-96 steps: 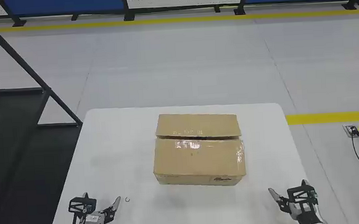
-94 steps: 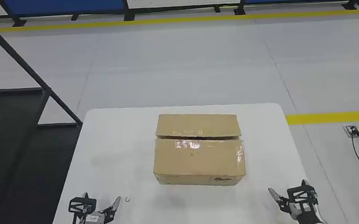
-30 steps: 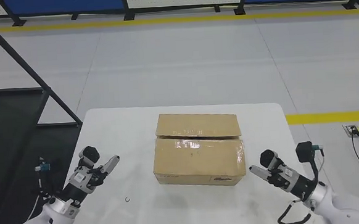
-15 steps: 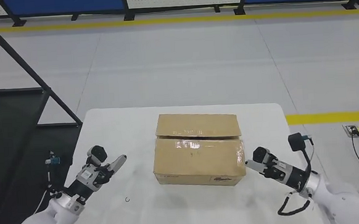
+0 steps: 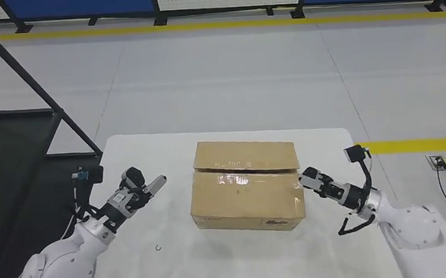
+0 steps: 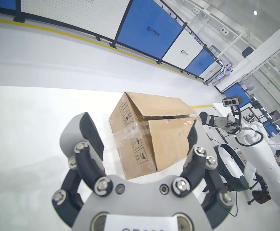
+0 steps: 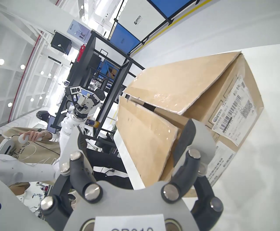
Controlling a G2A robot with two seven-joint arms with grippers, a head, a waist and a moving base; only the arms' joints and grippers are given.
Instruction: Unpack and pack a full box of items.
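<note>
A brown cardboard box [image 5: 245,185] sits mid-table with its two top flaps folded down and a thin gap between them; clear tape clings to its seam. My left gripper [image 5: 145,188] hovers to the box's left, apart from it and open, as the left wrist view shows the gripper [image 6: 142,133] with the box [image 6: 151,122] beyond its fingertips. My right gripper [image 5: 308,178] is at the box's right end near the top edge. It is open [image 7: 134,140], the box's [image 7: 175,98] near flap corner lying between its fingers. Contact cannot be told.
The white table [image 5: 132,160] has bare room on all sides of the box. A tiny ring-like object [image 5: 160,247] lies near the front left. A black frame [image 5: 36,97] stands off the table's left side.
Both arms have risen from the table's front edge and closed in on the box from either side. The box has not moved.
</note>
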